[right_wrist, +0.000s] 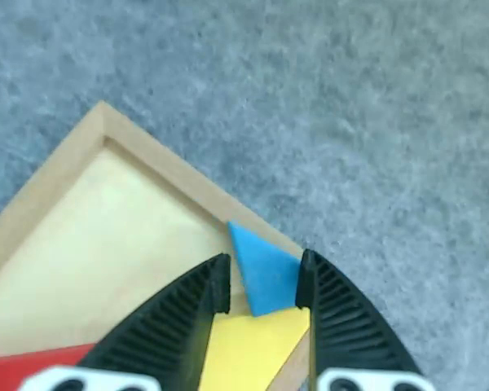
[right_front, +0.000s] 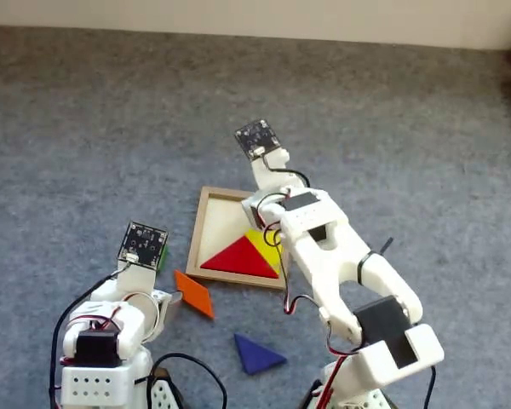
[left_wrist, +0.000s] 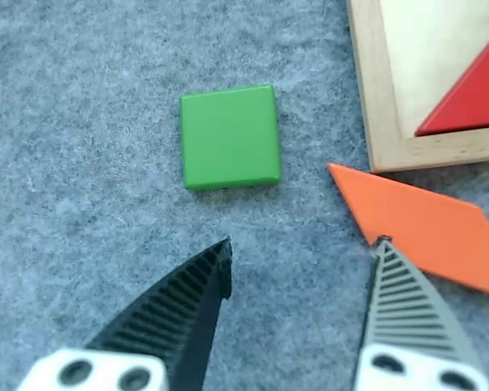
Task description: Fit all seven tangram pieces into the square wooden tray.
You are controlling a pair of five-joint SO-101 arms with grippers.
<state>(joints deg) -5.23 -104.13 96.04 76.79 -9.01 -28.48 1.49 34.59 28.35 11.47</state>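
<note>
The square wooden tray [right_front: 206, 223] lies mid-table and holds a red triangle [right_front: 238, 256] and a yellow piece [right_front: 265, 239]. In the right wrist view my right gripper [right_wrist: 262, 267] hangs over the tray's far corner [right_wrist: 147, 147], part open around a light blue triangle [right_wrist: 265, 273] that touches the yellow piece [right_wrist: 253, 350]. My left gripper [left_wrist: 301, 248] stands open just above the carpet. A green square [left_wrist: 230, 136] lies ahead of it, and an orange parallelogram [left_wrist: 424, 228] lies under one fingertip [left_wrist: 381, 248], beside the tray's rim [left_wrist: 383, 122].
A dark blue triangle [right_front: 257, 352] lies on the grey carpet in front of the tray, between the two arm bases. The orange parallelogram [right_front: 194, 292] sits off the tray's near left corner. Open carpet stretches to the left and behind the tray.
</note>
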